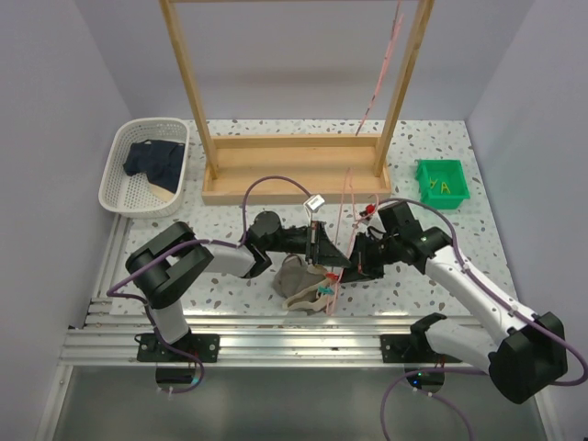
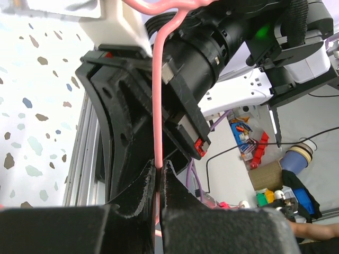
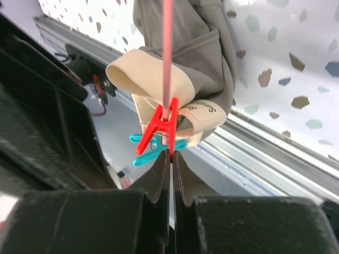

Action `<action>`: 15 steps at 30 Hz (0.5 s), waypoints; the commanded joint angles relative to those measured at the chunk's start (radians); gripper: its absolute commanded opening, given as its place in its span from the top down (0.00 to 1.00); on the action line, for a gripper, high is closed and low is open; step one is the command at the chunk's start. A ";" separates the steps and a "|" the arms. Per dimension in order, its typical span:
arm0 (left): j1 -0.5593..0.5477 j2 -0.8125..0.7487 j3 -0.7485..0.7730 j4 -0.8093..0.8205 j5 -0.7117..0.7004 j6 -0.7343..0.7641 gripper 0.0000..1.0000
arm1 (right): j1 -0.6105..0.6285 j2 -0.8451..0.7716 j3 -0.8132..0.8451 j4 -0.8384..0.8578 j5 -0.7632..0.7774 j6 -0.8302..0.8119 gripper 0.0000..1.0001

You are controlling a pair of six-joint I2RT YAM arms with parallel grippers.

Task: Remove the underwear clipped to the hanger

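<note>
Left claw (image 2: 158,169) pinches the pink hanger wire (image 2: 157,95), with grey beige-waistband briefs (image 3: 198,47) fastened to it at a red clip (image 3: 159,129), which right claw pinches.

Hanger (image 3: 167,53): thin pink rod with a smooth, glossy coat. Grey underwear (image 3: 204,47): fine ribbed knit, matt; its beige waistband (image 3: 135,79) looks smoother.

Red clip (image 3: 158,131) and teal clip (image 3: 142,157): shiny hard plastic.

My right gripper (image 3: 170,159) and my left gripper (image 2: 159,168): matt black plastic, grainy along the finger edges.

Table (image 1: 441,138): smooth, speckled stone-look top. Rack (image 1: 294,175): bare pale wood. Basket (image 1: 115,165): white plastic lattice. Navy underwear (image 1: 156,158): dull cloth. Rails (image 1: 276,340): brushed metal.
</note>
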 commanded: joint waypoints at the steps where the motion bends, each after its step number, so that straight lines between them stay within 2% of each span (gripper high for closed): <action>1: 0.001 -0.026 -0.015 0.071 -0.010 -0.011 1.00 | 0.006 -0.048 0.016 0.087 0.061 0.048 1.00; 5: 0.006 -0.046 -0.056 0.095 -0.019 -0.026 1.00 | 0.004 -0.065 -0.027 0.300 0.067 0.143 1.00; 8: 0.026 -0.052 -0.105 0.179 -0.022 -0.083 1.00 | 0.003 -0.062 -0.053 0.421 0.070 0.211 1.00; 12: 0.070 -0.073 -0.166 0.304 -0.024 -0.161 1.00 | 0.000 -0.042 -0.065 0.466 0.102 0.223 1.00; 15: 0.087 -0.110 -0.161 0.269 -0.010 -0.163 1.00 | -0.010 -0.034 -0.109 0.558 0.099 0.260 1.00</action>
